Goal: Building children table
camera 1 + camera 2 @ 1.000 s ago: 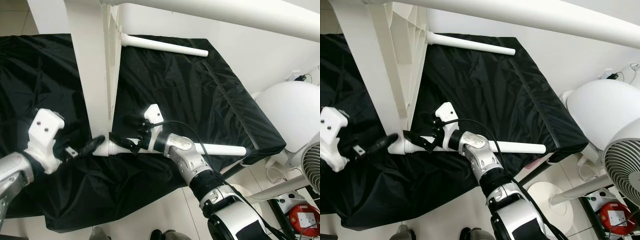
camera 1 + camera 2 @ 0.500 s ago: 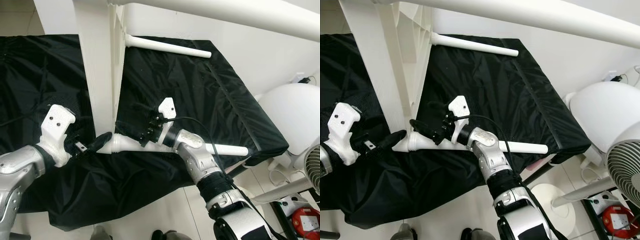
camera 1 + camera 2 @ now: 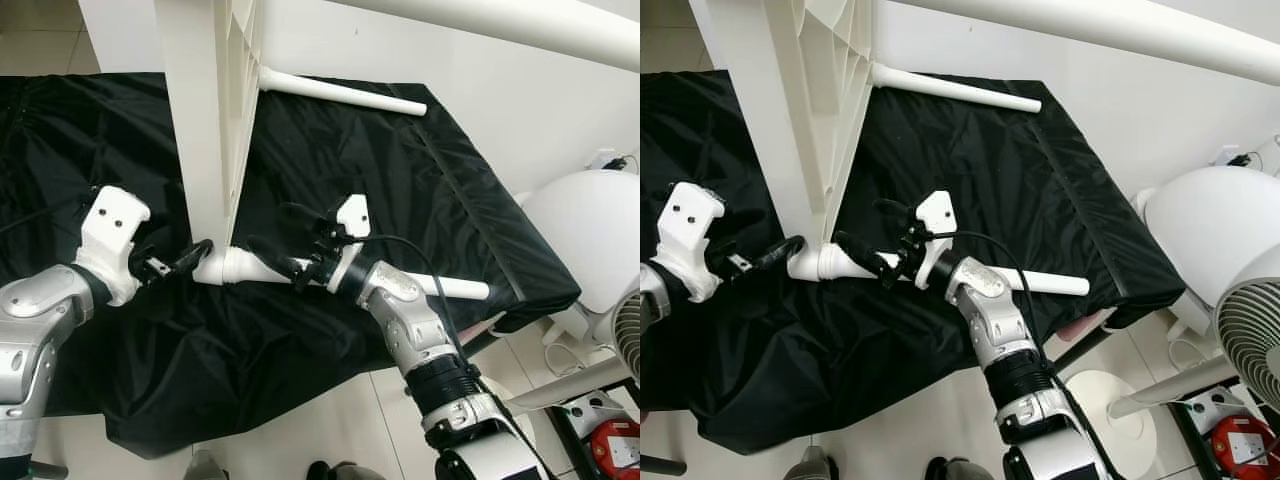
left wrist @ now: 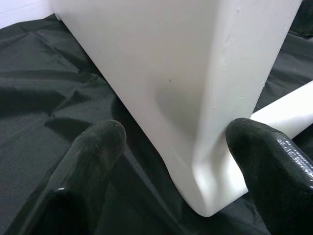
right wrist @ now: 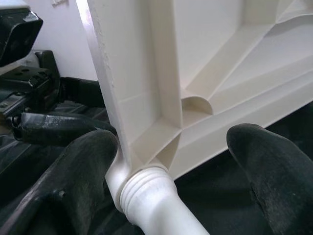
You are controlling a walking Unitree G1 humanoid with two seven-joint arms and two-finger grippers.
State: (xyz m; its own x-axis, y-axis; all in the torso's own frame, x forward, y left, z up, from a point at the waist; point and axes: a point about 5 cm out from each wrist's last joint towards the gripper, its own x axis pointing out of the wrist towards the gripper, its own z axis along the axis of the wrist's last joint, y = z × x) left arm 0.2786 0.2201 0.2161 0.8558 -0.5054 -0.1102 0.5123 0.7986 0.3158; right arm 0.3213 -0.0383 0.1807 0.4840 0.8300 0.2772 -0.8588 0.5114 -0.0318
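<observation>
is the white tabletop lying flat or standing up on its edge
Standing on edge: the tabletop rises upright from the black cloth, its ribbed underside facing the right gripper.

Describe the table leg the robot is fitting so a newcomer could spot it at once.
On the black cloth, the white tabletop stands on edge. The table leg lies at its lower corner, ribbed end at the socket, between the right claw fingers. The other leg is fixed to the tabletop's far corner.

The left tool [image 3: 187,258] reaches in from nine o'clock, fingers spread. The right tool [image 3: 285,242] comes from five o'clock, arm bent, fingers parted and pointing toward nine.
</observation>
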